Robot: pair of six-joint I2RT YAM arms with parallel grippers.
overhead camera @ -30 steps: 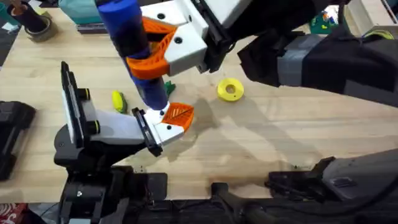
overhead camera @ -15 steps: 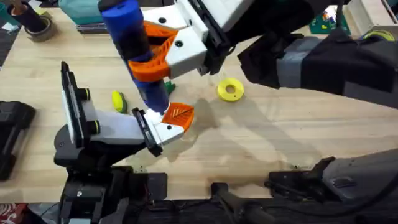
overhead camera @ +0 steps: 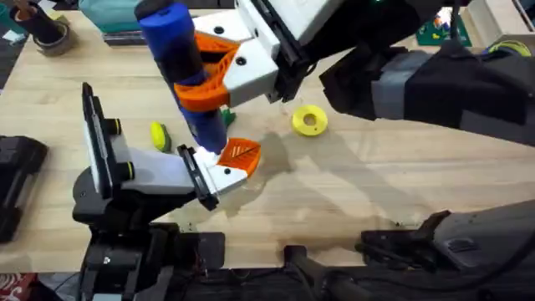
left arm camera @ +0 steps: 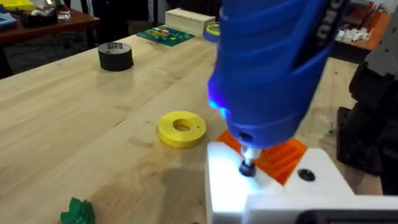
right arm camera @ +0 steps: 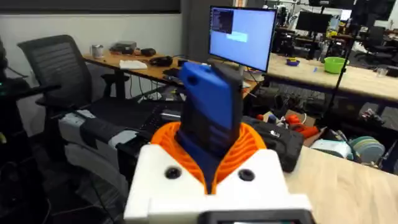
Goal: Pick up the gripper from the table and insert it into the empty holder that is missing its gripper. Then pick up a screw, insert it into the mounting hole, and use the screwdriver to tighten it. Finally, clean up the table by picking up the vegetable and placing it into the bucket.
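My right gripper (overhead camera: 203,79) reaches in from the right, shut on the blue screwdriver (overhead camera: 185,71), which stands almost upright. In the left wrist view its metal bit (left arm camera: 247,163) presses on a dark screw (left arm camera: 248,168) in the white holder (left arm camera: 273,193), and a blue light glows on its body. The orange ribbed gripper (overhead camera: 242,154) sits in that holder (overhead camera: 219,173), at the tip of my left gripper (overhead camera: 219,167). The green vegetable (left arm camera: 78,211) lies on the table (overhead camera: 359,184), partly hidden behind the screwdriver in the overhead view (overhead camera: 228,118). The bucket is out of view.
A yellow flat ring (overhead camera: 309,119) lies right of the holder. A small yellow-green piece (overhead camera: 159,135) lies to its left. A tape roll (overhead camera: 50,35) sits at the far left corner, and a black roll (left arm camera: 115,56) stands farther off. The table's right half is mostly free.
The top of the screwdriver has drifted slightly to the right with the right gripper. Its tip has stayed on the holder. The left arm has not moved.
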